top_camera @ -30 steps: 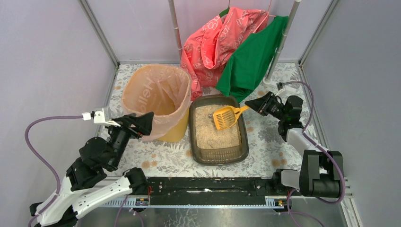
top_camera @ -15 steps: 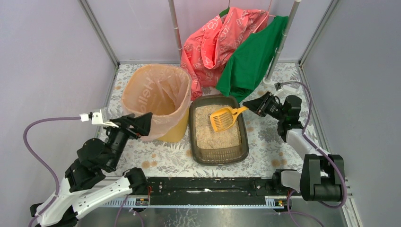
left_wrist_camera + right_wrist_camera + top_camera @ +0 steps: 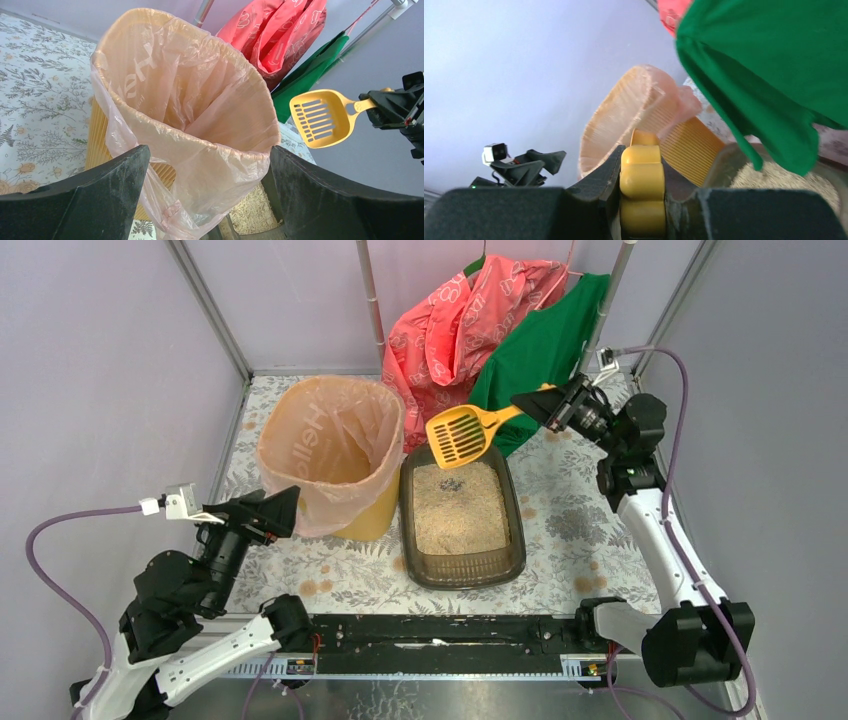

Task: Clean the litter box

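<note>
The litter box [image 3: 465, 571] is a dark tray of beige granules at mid table, with a small dark clump [image 3: 450, 483] near its far end. My right gripper [image 3: 532, 406] is shut on the handle of a yellow slotted scoop [image 3: 458, 435]. It holds the scoop in the air over the box's far end, and nothing shows on the blade. The handle [image 3: 640, 185] sits between the fingers in the right wrist view. My left gripper [image 3: 284, 506] is open at the near side of the yellow bin [image 3: 330, 440]. Its peach liner [image 3: 200, 105] shows between the fingers.
A red cloth [image 3: 455, 325] and a green cloth [image 3: 530, 365] hang on a rack behind the litter box, close to the scoop and right gripper. Metal frame posts [image 3: 370, 295] stand at the back. The table has a floral cover [image 3: 580, 530].
My right arm has lifted the scoop out of the litter box, up and towards the back. My left gripper has drawn back a little towards the near left.
</note>
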